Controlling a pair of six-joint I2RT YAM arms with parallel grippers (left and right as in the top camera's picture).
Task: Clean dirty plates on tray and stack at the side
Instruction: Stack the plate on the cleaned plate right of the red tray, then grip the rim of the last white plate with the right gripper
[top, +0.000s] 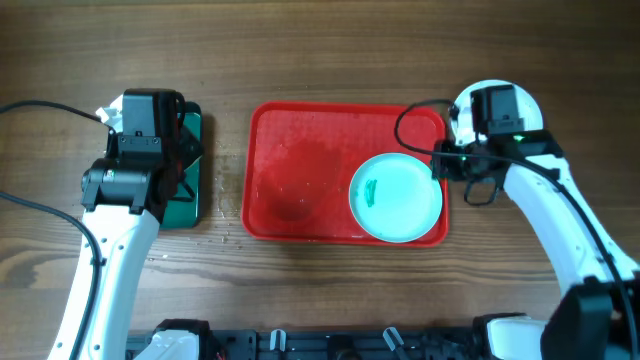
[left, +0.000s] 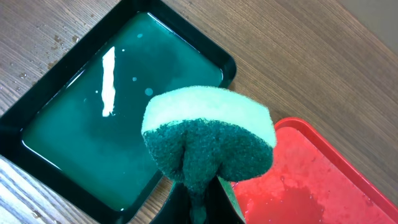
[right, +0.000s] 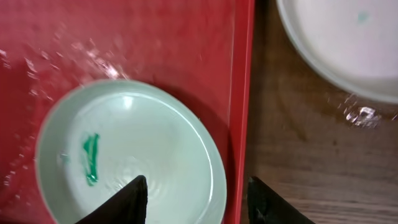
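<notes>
A pale light-blue plate (top: 396, 197) with a teal-green smear lies at the right end of the red tray (top: 300, 170); it also shows in the right wrist view (right: 130, 155). A white plate (top: 530, 105) lies on the table right of the tray, mostly hidden under my right arm; the right wrist view (right: 342, 43) shows it with a small teal spot. My right gripper (right: 196, 186) is open, its fingers astride the plate's right rim and the tray's edge (right: 239, 93). My left gripper (left: 199, 202) is shut on a dark green and pale mint sponge (left: 208, 140) above the dark green tray (left: 106, 124).
The dark green tray (top: 188, 165) holds liquid and sits left of the red tray. The red tray floor (left: 311, 186) is wet. Cables run over the table at the left and by the right arm.
</notes>
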